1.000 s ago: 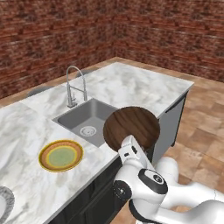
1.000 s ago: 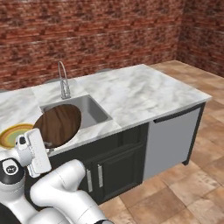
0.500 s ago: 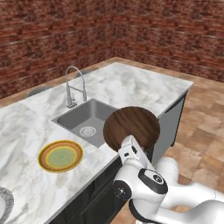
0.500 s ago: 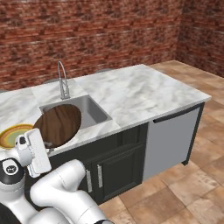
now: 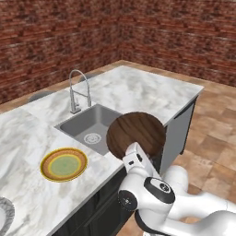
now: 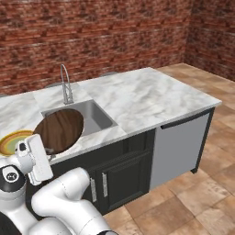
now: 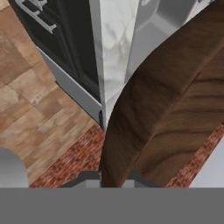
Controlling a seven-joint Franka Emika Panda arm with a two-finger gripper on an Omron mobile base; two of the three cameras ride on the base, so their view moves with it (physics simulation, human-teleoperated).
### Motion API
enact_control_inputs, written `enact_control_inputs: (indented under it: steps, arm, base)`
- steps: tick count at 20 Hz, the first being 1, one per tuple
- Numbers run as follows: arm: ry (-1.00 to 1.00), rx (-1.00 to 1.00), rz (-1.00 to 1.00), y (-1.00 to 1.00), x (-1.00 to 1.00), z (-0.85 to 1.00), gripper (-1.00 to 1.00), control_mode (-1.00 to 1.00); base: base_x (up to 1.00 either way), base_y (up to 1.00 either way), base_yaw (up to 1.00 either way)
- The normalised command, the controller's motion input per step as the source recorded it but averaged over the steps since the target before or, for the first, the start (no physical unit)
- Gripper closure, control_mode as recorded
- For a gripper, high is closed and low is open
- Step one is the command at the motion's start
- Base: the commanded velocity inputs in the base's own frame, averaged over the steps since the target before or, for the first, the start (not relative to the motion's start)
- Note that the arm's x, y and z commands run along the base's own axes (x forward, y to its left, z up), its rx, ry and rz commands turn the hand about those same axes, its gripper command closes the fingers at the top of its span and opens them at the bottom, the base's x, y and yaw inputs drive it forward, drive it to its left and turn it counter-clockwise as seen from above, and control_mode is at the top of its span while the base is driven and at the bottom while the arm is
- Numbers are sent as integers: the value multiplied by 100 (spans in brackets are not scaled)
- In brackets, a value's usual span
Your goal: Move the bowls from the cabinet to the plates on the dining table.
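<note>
Brick-walled kitchen, tiled floor; marble worktop [image 5: 138,94] of the island runs across both base views, with the steel sink [image 5: 90,125] and arched tap [image 5: 76,90] inset.

Pincer [image 7: 114,177] is closed on the rim of a wooden bowl [image 5: 136,135]; the bowl is held tipped on edge, its underside facing the left base camera, hanging over the near edge of the worktop at about 4 o'clock from the sink. In the right base view the same bowl [image 6: 59,130] also shows its underside, just in front of the sink.

Target, by my judgement: the yellow-rimmed plate [image 5: 63,164] with green centre, at 8 o'clock from the sink, well apart from the bowl. A pale plate [image 5: 4,214] sits further on at the frame's edge.

To do this step well: carry the bowl towards the yellow-rimmed plate clear of the tap, level it so the base faces down, centre it over the green disc, lower until it rests, only then release.

Against the earlier frames: bowl and gripper have shifted slightly to the left; the camera holds the same pose.
</note>
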Motion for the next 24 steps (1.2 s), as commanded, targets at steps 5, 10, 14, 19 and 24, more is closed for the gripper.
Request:
enact_control_inputs:
  steps: [5,10,14,19,24]
  arm:
    - [-1,0,0,20,9,2,100,-100]
    - [-2,8,0,2,1,32,100,-100]
    - [0,15,0,0,0,46,100,-100]
    - [0,19,5,0,4,33,100,-100]
    - [0,19,12,0,2,27,100,-100]
  base:
    - [0,0,0]
    - [0,0,0]
    - [0,0,0]
    - [0,0,0]
    - [0,0,0]
